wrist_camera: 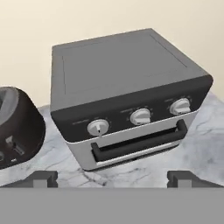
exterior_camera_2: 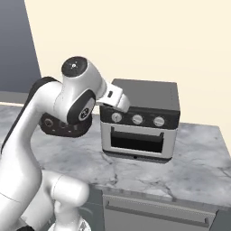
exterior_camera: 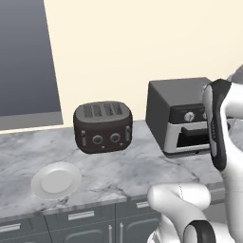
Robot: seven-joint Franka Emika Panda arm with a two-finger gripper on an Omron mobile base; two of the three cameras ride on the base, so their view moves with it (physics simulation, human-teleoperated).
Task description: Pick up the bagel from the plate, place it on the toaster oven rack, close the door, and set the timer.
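At centre frame, the door (wrist_camera: 138, 142) appears shut; the pincer (wrist_camera: 112, 178) faces the knobs, spread wide, holding nothing.

A white plate (exterior_camera: 56, 181) lies near the worktop's (exterior_camera: 118, 166) front edge; a dark toaster (exterior_camera: 102, 126) stands behind it, the oven (exterior_camera: 178, 116) farther right.

Kitchen; marble counter (exterior_camera: 142, 166), toaster (exterior_camera: 102, 127), toaster oven (wrist_camera: 127, 105)
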